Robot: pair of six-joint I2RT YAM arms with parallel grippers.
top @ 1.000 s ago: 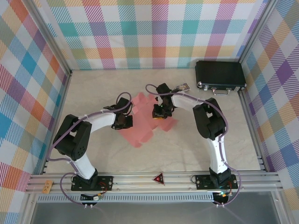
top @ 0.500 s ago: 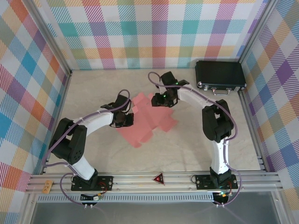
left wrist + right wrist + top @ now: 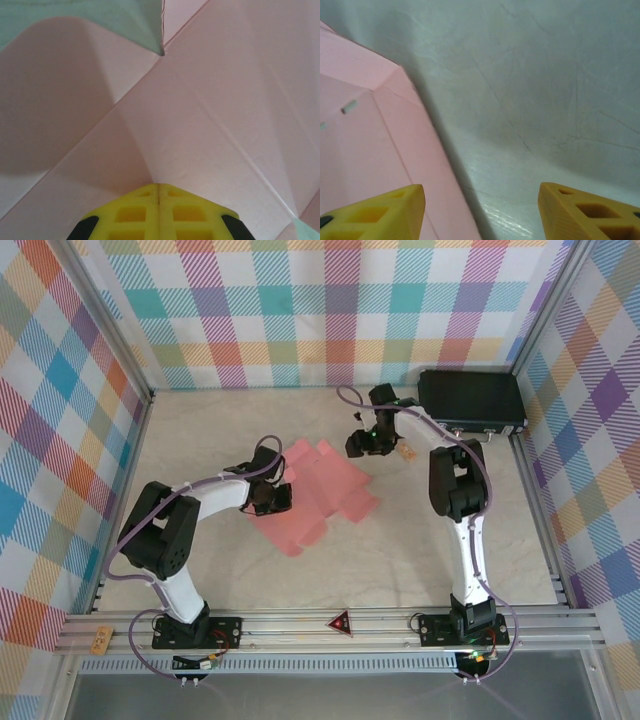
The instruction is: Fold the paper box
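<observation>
Box (image 3: 325, 490) lies mid-table. Left gripper (image 3: 272, 498), fingers pressed together, sits on its 9 o'clock edge. Right gripper (image 3: 362, 443), jaws wide and empty, hovers off its 1 o'clock corner. A tag (image 3: 407, 452) and a black case (image 3: 470, 400) lie beyond, with bare table (image 3: 450, 540) at 3 o'clock.

Walls (image 3: 340, 310) on 3 sides: multicolour plaid, pastel checks. Tabletop (image 3: 200, 430) beige, marbled, w/ alu rail (image 3: 300, 625) along near edge. Light even, shadows soft.

No legible text, label or number anywhere
</observation>
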